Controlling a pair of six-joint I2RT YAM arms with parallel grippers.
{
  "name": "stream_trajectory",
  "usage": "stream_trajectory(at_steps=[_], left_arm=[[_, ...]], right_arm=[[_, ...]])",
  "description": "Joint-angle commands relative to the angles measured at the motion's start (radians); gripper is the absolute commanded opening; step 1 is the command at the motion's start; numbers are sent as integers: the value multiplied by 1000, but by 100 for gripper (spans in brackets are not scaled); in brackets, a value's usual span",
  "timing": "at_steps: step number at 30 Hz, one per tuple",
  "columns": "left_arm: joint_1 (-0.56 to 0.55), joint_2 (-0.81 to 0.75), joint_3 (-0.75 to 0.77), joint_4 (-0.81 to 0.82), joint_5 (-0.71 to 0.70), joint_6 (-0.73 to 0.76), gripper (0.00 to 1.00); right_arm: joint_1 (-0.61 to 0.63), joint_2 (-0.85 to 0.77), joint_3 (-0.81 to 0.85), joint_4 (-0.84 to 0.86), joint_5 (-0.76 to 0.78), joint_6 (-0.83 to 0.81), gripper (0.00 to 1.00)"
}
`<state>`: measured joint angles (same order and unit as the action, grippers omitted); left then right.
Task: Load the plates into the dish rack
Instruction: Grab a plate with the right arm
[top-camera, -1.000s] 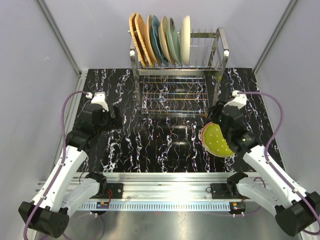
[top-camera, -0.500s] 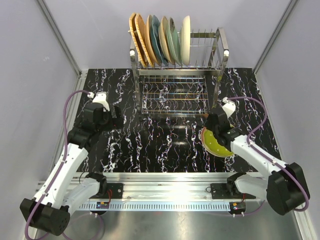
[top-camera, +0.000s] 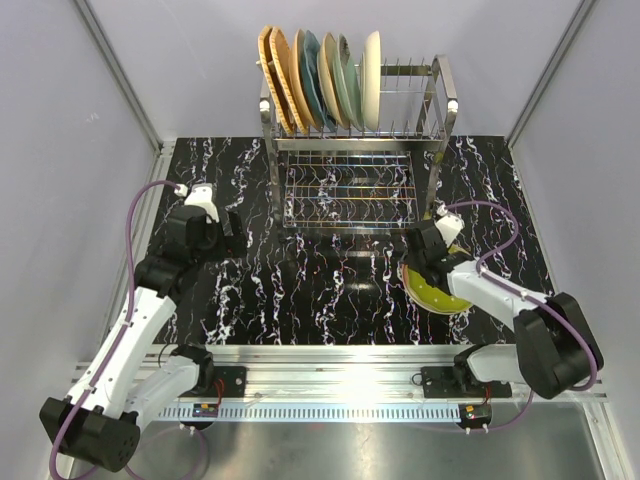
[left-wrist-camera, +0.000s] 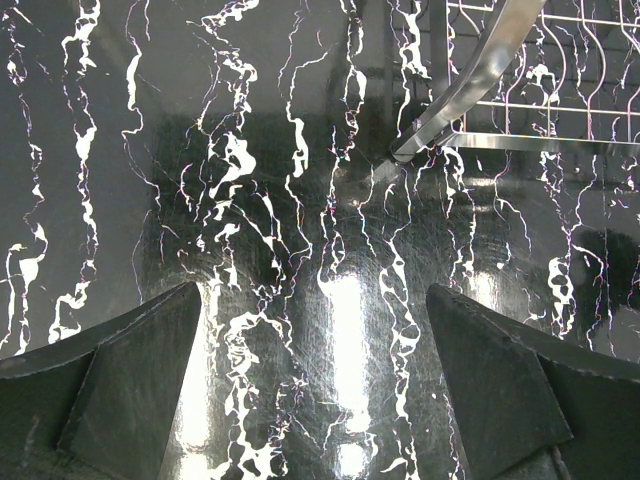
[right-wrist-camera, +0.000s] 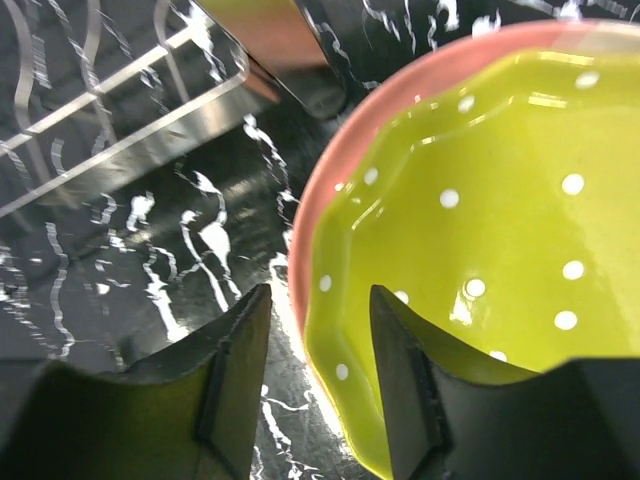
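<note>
The dish rack (top-camera: 440, 100) stands at the back of the table, with several plates upright in its top tier: orange woven ones (top-camera: 275, 75), a teal one (top-camera: 310, 75), a cream one (top-camera: 372, 65). A yellow-green dotted plate (top-camera: 438, 290) lies on a pink-edged plate (right-wrist-camera: 330, 170) on the table, front right of the rack. My right gripper (right-wrist-camera: 320, 295) is open and low over the stack's left rim, one finger outside the rim and one over the yellow-green plate (right-wrist-camera: 480, 230). My left gripper (left-wrist-camera: 312, 290) is open and empty above the bare table, left of the rack.
The rack's lower grid shelf (top-camera: 345, 190) is bare. Its steel foot shows in the left wrist view (left-wrist-camera: 480, 70) and its base bar shows in the right wrist view (right-wrist-camera: 120, 150), close to the plates. Grey walls enclose the black marbled table (top-camera: 320, 290).
My right arm has turned and moved down, bringing its gripper low over the plates' left rim. The plates and the left arm have hardly moved.
</note>
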<state>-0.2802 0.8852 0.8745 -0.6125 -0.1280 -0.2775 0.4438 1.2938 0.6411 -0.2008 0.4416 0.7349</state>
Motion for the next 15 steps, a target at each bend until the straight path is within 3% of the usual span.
stream_trajectory(at_steps=[1,15], left_arm=[[6,-12,1,31,5,1,99],[6,-6,3,28,11,-2,99]], right_arm=[[-5,34,3,12,-4,41,52],[-7,173,22,43,0,34,50]])
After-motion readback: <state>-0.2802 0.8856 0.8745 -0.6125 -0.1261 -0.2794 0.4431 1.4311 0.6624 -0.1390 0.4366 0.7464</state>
